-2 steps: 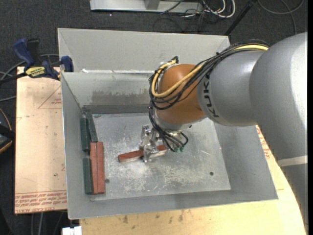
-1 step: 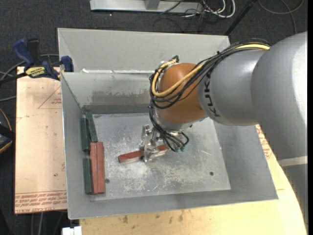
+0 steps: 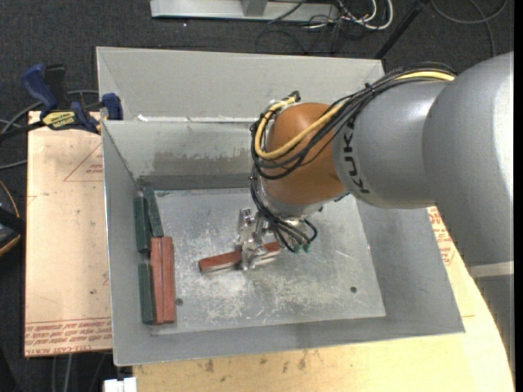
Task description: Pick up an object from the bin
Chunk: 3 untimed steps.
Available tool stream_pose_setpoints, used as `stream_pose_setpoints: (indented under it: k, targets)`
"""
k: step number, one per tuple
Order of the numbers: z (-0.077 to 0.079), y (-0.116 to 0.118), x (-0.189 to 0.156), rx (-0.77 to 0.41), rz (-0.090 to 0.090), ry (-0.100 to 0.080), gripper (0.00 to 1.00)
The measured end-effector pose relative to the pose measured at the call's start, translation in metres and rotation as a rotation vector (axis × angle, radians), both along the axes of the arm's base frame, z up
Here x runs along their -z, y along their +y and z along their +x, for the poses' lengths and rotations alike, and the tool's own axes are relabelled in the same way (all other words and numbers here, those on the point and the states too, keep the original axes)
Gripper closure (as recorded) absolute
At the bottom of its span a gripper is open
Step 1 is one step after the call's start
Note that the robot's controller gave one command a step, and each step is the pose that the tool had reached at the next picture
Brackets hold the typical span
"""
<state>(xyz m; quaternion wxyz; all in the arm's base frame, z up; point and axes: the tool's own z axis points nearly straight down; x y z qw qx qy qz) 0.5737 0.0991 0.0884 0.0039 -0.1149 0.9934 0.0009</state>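
Dark carpet with loose cables lies around the grey metal bin (image 3: pixel 245 321), whose floor is scuffed and scratched.

Camera view: the hand (image 3: pixel 257 250) is low over the middle of the bin floor, under the arm's orange cover (image 3: pixel 298 158). A short, flat red-brown bar (image 3: pixel 219 263) lies flat on the floor. Its middle is at the hand and it sticks out on both sides of the hand. Well to the left of the hand, red-brown bars of about the same length and dark green strips (image 3: pixel 145 243) lie along the side wall, touching one another.

Handling, as a judgement: the bar at the hand looks stiff, light and smooth-faced. A hold across its narrow width near the middle would tip less than one at the end.

Obscured: the hand's metal fingers hide part of the bar's middle. Whether the hand is apart or clamped on the bar cannot be told. The bar's material is not determinable.
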Motion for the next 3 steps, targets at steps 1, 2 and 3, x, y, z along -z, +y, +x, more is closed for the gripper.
stream_pose_setpoints:
  k: [1, 2, 3]
  targets:
    - [-0.0004, -0.0001, -0.0055, 0.000, -0.001, 0.003, 1.00]
    - [-0.0004, 0.0000, -0.0101, 0.001, -0.001, 0.004, 1.00]
    - [-0.0001, 0.0002, -0.0145, 0.002, -0.001, 0.005, 1.00]
